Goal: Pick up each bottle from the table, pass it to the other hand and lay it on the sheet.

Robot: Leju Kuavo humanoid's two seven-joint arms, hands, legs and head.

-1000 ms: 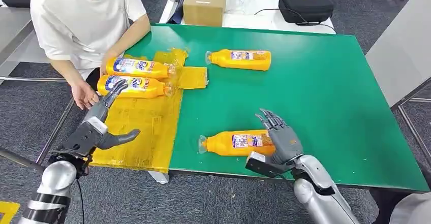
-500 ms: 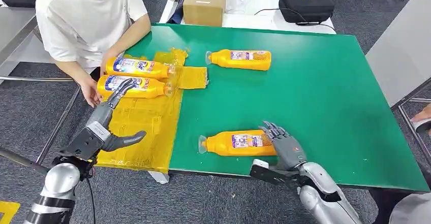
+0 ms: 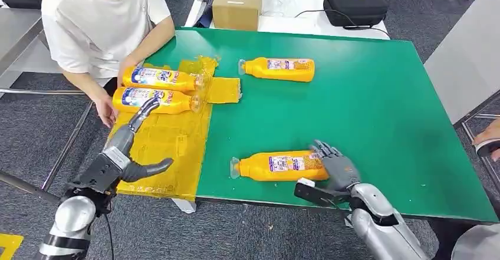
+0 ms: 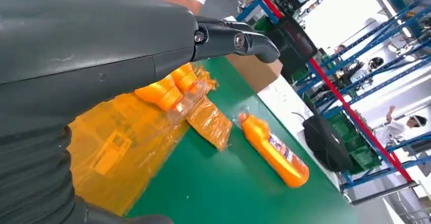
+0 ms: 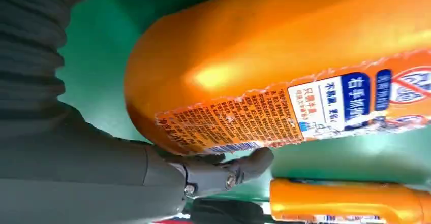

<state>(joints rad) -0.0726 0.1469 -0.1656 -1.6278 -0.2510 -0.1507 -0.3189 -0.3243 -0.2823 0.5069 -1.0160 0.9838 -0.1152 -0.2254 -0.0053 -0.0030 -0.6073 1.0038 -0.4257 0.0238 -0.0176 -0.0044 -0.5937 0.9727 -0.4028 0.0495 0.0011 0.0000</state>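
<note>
The right hand (image 3: pixel 335 168) is at the base of the near bottle (image 3: pixel 274 165), lying on its side on the green counter (image 3: pixel 365 107); whether its fingers clasp it I cannot tell. The left hand (image 3: pixel 121 154) hovers, fingers spread, over the yellow sheet (image 3: pixel 159 154), where two bottles (image 3: pixel 156 89) lie. A far bottle (image 3: pixel 280 69) lies beyond.

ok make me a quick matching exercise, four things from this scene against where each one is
Things:
1. cardboard box
2. black case
3. near bottle
4. yellow sheet

Places:
a. on the green table's left part
b. at the right hand, near the front edge
c. on the white table behind, to the left
d. on the white table behind, to the right

Pairs: 1-c, 2-d, 3-b, 4-a
</note>
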